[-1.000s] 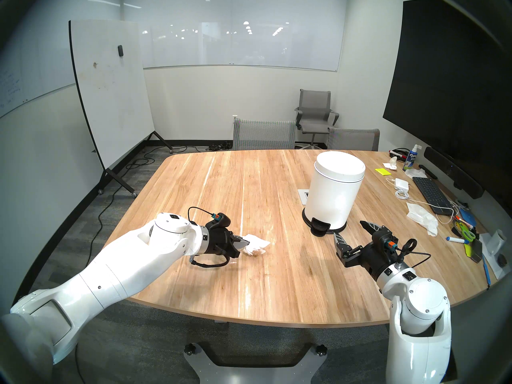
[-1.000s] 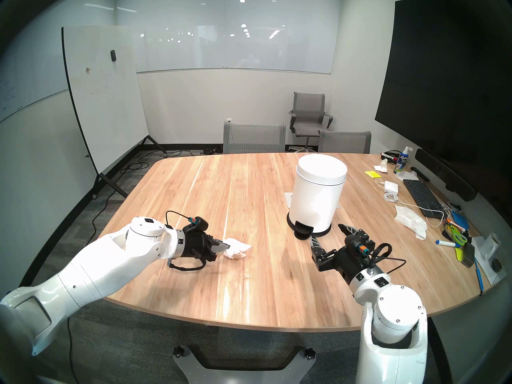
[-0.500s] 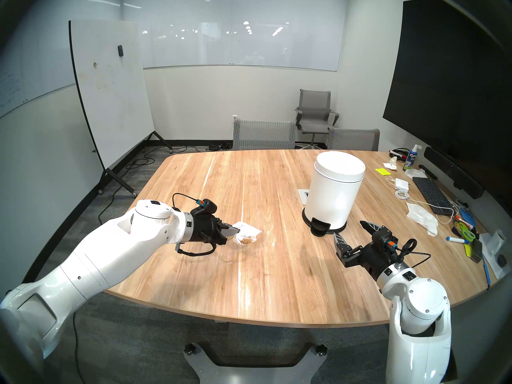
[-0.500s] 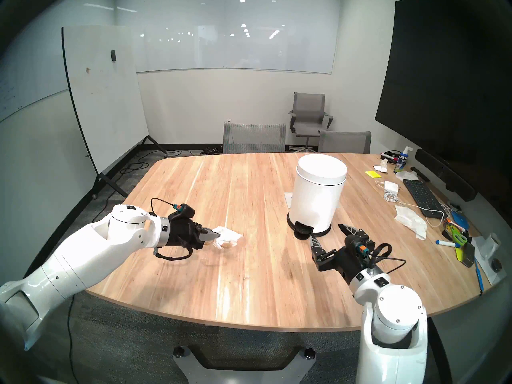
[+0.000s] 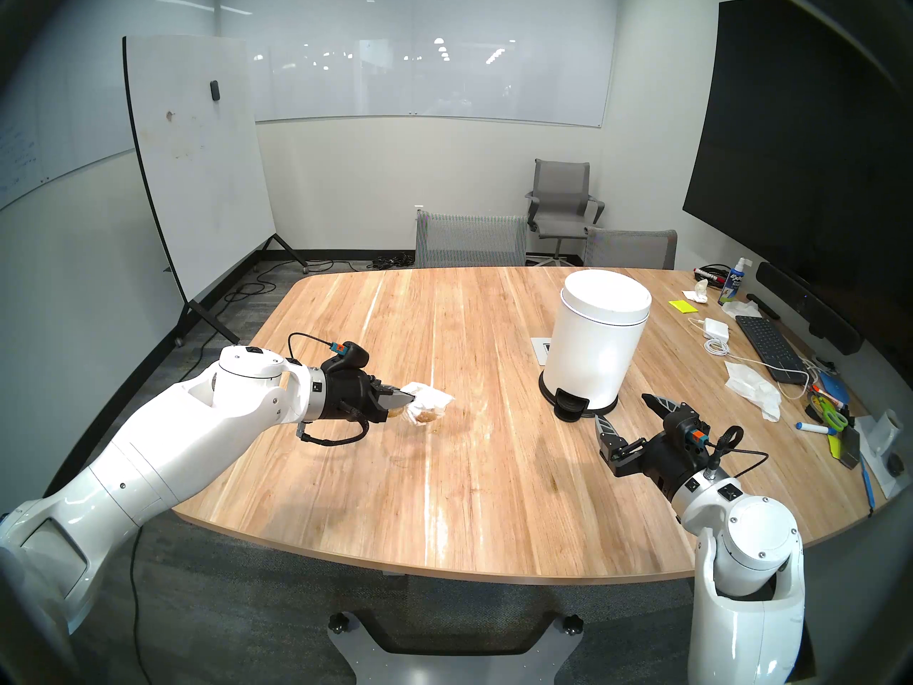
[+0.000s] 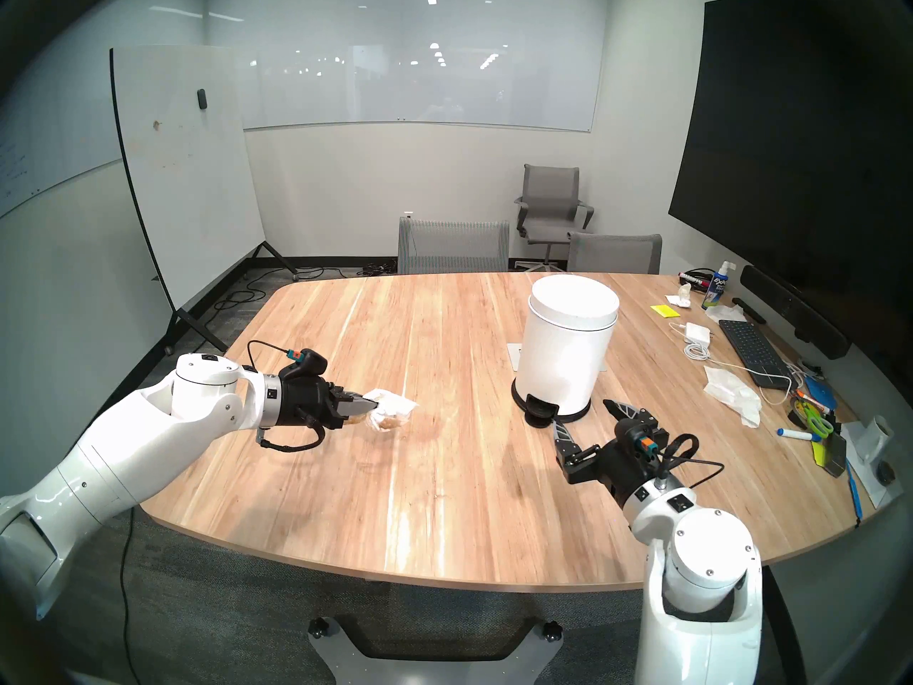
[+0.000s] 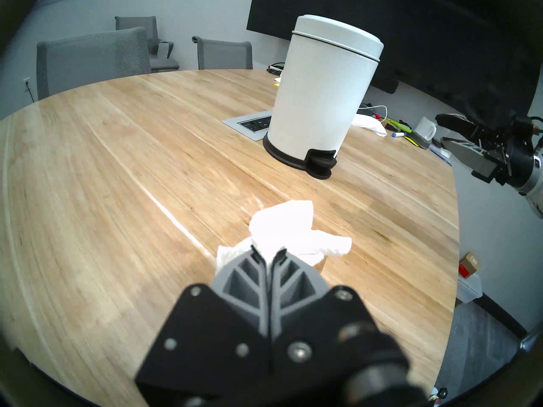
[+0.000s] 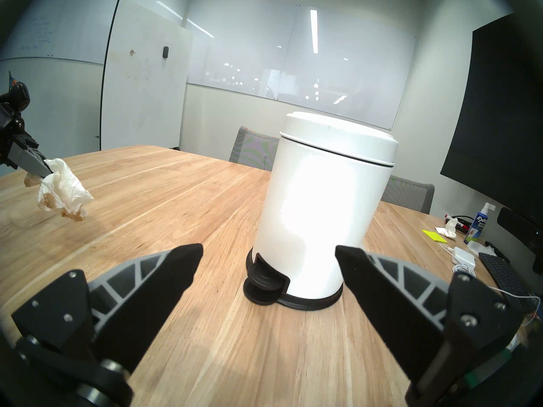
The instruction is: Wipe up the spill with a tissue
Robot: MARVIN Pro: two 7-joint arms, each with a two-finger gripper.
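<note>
Right wrist view: the left gripper (image 8: 44,170) is closed on a crumpled white tissue (image 8: 63,189), pinching its upper fold. The wad hangs below and ahead of the fingertips, clear of the table (image 8: 164,192), its lower folds stained brown.

Handling judgement: the tissue is light, soft and limp. Its wet part is likely weak and may tear or drip. The present hold on the dry upper fold looks sound, and a pinch lower down would risk tearing.

Spill: in the head view only a faint amber trace (image 5: 457,419) shows on the wood, below and just beyond the gripper. Whether liquid remains there cannot be told.

The right gripper (image 8: 269,258) stands wide open and empty, its fingertips facing the pedal of the white step bin (image 8: 329,198) just ahead.

Writing: a spray bottle (image 8: 476,225) far to the right gripper's right bears "EXPO". The smaller print is unreadable.
</note>
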